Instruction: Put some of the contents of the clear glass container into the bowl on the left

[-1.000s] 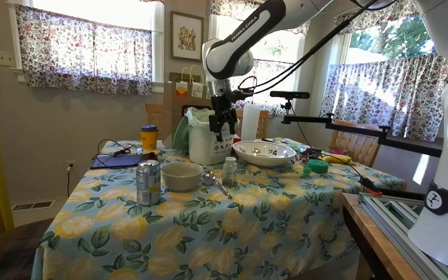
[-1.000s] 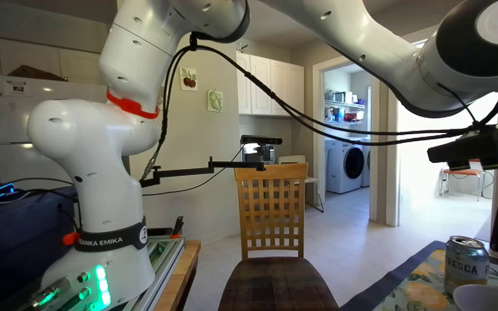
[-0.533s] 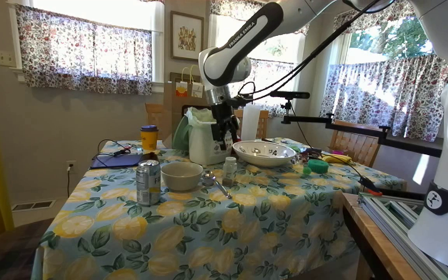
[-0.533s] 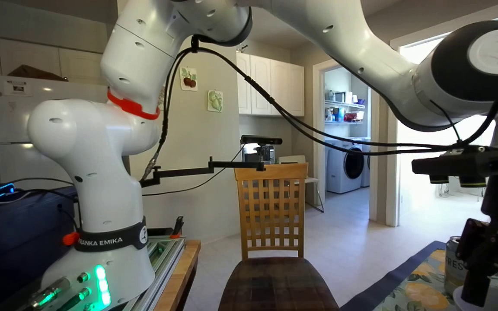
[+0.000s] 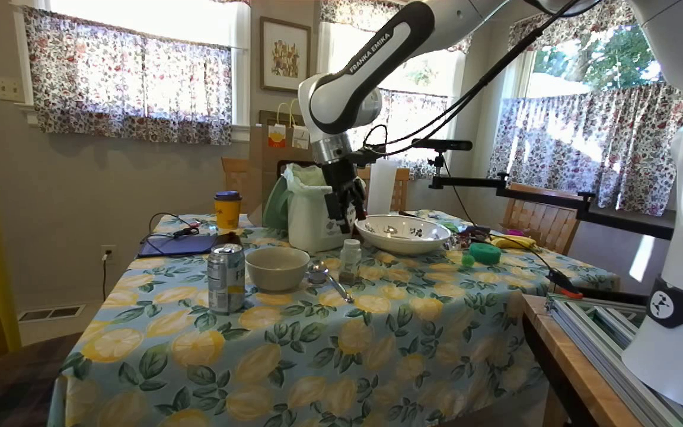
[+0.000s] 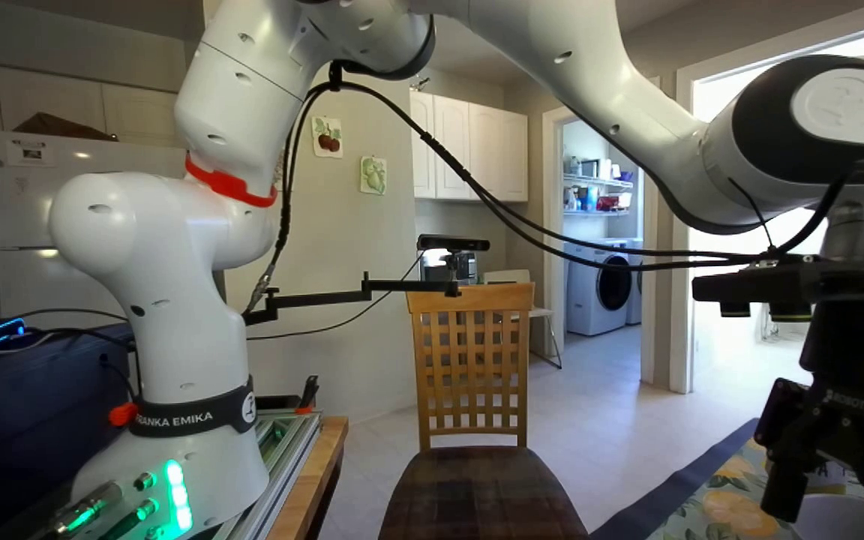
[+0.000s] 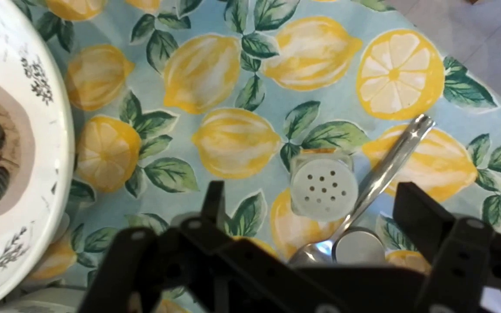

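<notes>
Claw (image 7: 310, 194): Fingers (image 7: 411, 213) parted, gripping nothing, poised above the lemon-print desk (image 5: 294, 311).
Glass container (image 5: 350, 261): Upright on that desk, just beside the spoon (image 7: 370, 190), with the grey bowl (image 5: 277, 270) to its left in an exterior view.
Container wall (image 5: 350, 258): Likely stiff, light, slippery and possibly breakable, calling for a moderate squeeze around the mid-body.
Perforated cap (image 7: 324, 191): Best left above the grip, leaving its holes free for pouring; the spoon's handle, close by, could foul a finger.

Black tool (image 5: 353, 223), grey bowl (image 5: 277, 273), white-capped clear container (image 5: 350, 261), lemon-patterned blue tablecloth (image 5: 318, 356)
</notes>
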Action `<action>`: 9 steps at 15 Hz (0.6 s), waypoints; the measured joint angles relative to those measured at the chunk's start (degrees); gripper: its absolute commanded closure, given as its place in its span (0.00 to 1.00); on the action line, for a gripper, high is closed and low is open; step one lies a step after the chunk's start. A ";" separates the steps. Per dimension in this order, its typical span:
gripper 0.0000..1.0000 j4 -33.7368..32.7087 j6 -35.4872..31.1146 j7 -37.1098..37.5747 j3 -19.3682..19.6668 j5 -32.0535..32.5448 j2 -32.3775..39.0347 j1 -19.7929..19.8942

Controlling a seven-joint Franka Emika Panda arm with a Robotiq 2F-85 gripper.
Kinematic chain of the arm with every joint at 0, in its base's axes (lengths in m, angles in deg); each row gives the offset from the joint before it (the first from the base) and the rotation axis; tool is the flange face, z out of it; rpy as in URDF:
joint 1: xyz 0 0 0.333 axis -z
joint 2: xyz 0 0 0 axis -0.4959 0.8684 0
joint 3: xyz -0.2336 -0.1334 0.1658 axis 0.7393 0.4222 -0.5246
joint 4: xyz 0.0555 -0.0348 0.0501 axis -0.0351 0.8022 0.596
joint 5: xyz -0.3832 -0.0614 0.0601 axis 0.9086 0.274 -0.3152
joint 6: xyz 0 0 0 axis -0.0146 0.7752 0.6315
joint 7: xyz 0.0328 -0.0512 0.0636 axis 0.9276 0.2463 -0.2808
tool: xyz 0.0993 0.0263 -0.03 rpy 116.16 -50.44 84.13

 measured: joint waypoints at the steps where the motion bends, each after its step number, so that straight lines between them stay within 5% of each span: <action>1: 0.00 0.02 0.11 0.00 0.09 0.16 -0.31 -0.11; 9: 0.00 0.04 0.34 -0.01 0.33 0.34 1.70 -0.13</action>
